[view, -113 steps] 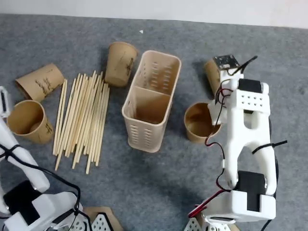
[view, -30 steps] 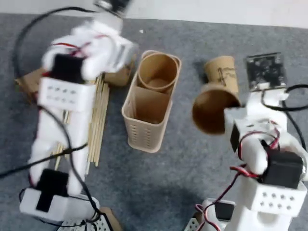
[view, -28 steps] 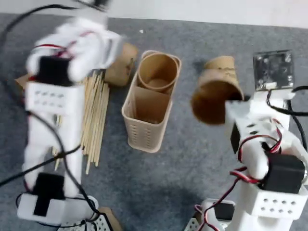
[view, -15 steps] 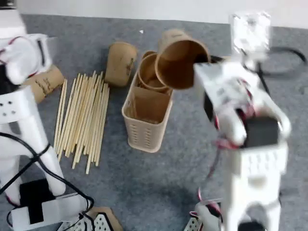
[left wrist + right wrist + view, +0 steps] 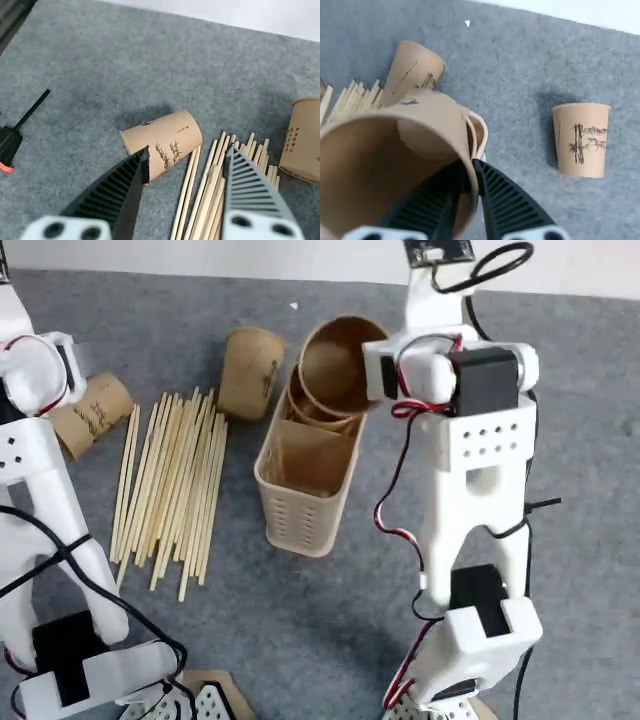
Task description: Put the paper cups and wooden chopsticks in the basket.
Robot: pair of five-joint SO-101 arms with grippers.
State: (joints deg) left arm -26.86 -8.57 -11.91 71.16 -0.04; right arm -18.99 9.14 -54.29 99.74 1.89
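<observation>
**Right pincer clamped on a cup over the basket, left pincer spread above a fallen one**

Your right gripper [image 5: 471,169] is pinching the rim of the held cup [image 5: 340,365], fingers pressed together with one inside the wall and one outside. Seen from above, that cup hangs tilted with its mouth toward the camera, right over the far compartment of the basket [image 5: 300,525]. A nested cup [image 5: 318,412] already sits upright in that same compartment. Whether the two cups touch, you can't tell from here. The near compartment's floor is in plain sight.

Over on your other side, the left gripper [image 5: 188,150] is spread wide and holds nothing. It hovers above a lying cup [image 5: 162,145], which is on its side on the grey mat [image 5: 330,640]. The wooden chopsticks [image 5: 170,485] lie in a loose bundle on the mat, just beside that cup and well left of the basket.

Another cup [image 5: 250,370] lies on its side between the chopsticks and the basket's far end. The right wrist camera catches a lone cup [image 5: 581,137] lying on its side on the mat, apart from the basket.
</observation>
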